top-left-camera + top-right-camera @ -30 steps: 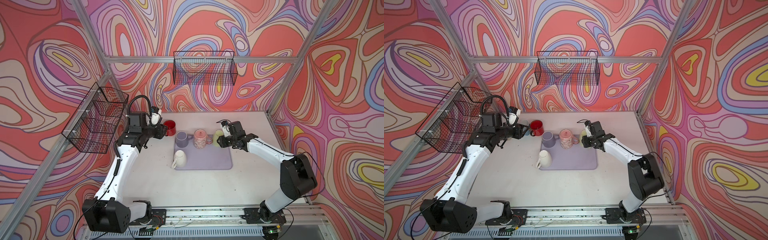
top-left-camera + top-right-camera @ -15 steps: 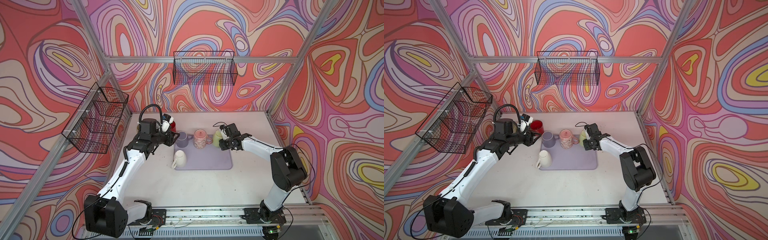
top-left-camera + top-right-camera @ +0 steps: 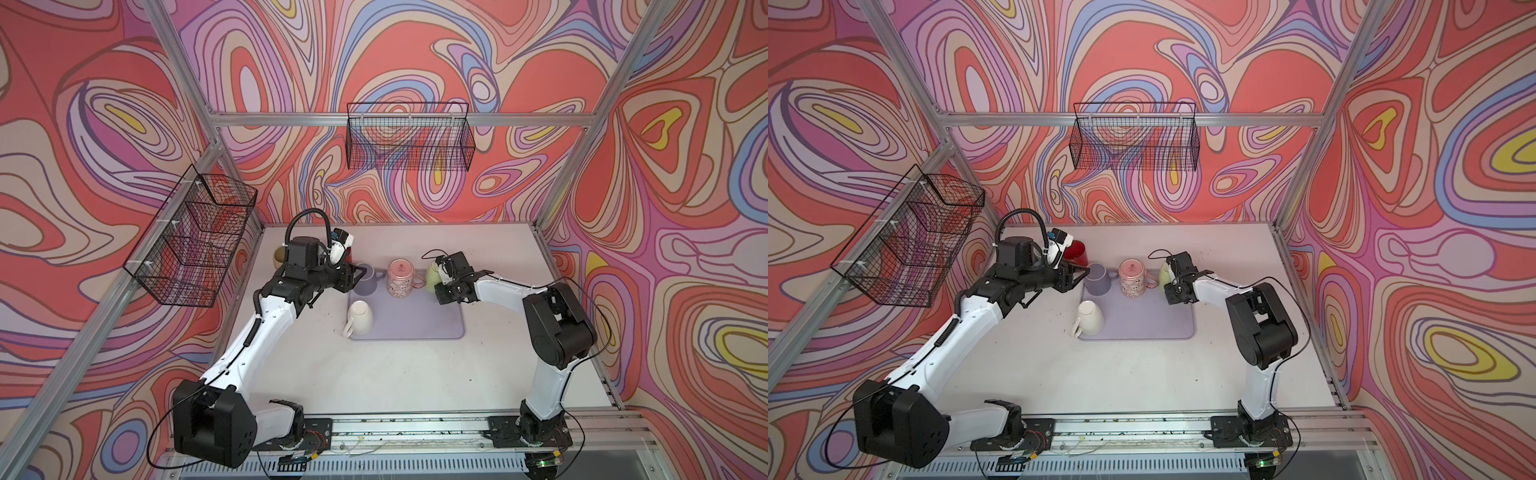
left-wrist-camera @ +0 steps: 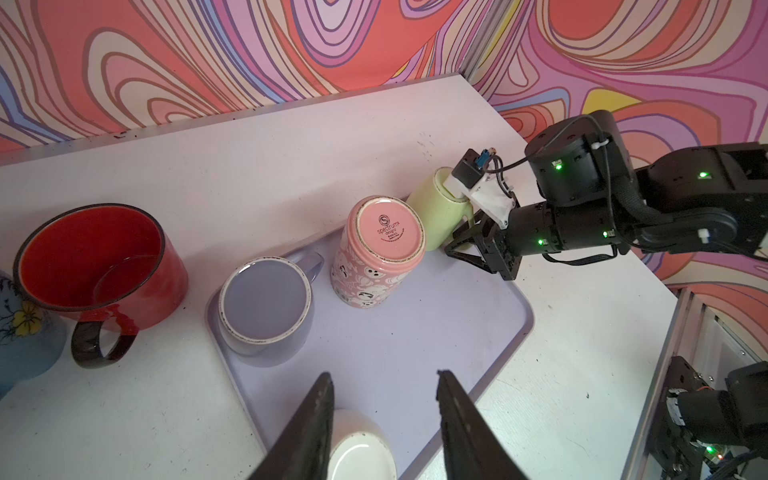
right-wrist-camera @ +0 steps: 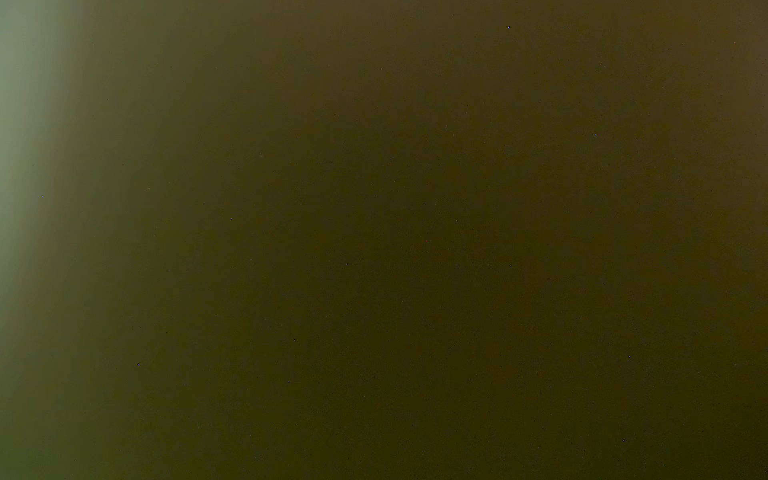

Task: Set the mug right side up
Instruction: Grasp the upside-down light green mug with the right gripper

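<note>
Green mug (image 4: 436, 208) sits at the back right corner of the mat (image 4: 415, 353), just beside the pink mug (image 4: 390, 232), apparently base-up and tilted. Right gripper (image 4: 463, 232) comes in mostly from above, jaws around its handle, likely so a wrist roll can flip it. Can't tell if it's clamped yet, and the right wrist view is only a green blur, lens against the mug. Left gripper (image 4: 384, 378) is released and empty over the mat's near-left part, probably staying clear. Versus a second ago, the left arm has swung from the red mug (image 4: 99, 266) toward the mat, and the right jaws have narrowed.
</note>
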Controlling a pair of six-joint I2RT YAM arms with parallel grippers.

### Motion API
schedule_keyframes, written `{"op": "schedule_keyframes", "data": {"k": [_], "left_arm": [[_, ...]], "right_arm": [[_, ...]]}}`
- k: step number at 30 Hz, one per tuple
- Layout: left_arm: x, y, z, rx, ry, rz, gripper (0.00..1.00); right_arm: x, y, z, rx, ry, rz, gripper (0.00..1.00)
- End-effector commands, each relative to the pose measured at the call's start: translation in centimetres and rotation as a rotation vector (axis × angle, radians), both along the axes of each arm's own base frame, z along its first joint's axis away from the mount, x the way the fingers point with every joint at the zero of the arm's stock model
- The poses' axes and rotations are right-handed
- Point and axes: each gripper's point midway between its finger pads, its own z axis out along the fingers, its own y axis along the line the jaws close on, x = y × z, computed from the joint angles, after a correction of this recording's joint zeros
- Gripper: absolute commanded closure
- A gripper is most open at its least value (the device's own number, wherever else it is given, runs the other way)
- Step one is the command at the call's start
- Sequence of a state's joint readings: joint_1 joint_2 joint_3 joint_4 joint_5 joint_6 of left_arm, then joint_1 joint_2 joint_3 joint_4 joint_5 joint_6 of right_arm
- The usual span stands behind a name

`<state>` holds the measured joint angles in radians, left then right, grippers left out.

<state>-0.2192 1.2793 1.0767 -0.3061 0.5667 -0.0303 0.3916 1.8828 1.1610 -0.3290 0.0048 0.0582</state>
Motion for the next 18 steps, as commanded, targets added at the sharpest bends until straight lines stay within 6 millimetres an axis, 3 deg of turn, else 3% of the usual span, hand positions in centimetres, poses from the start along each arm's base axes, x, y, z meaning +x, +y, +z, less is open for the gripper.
{"op": "schedule_keyframes", "data": {"k": [1, 9, 18], "left_arm": [[0.0, -0.4, 0.4, -0.011, -0.017, -0.016, 0.56], [0.1, -0.2, 0.1, -0.002, -0.014, -0.012, 0.56], [0.0, -0.5, -0.1, -0.006, -0.006, -0.02, 0.56]], "right_arm": [[0.4, -0.2, -0.5, -0.006, 0.005, -0.013, 0.73], [0.1, -0.2, -0.4, 0.001, 0.012, -0.009, 0.99], [-0.2, -0.1, 2.0, 0.026, -0.022, -0.013, 1.0]]}}
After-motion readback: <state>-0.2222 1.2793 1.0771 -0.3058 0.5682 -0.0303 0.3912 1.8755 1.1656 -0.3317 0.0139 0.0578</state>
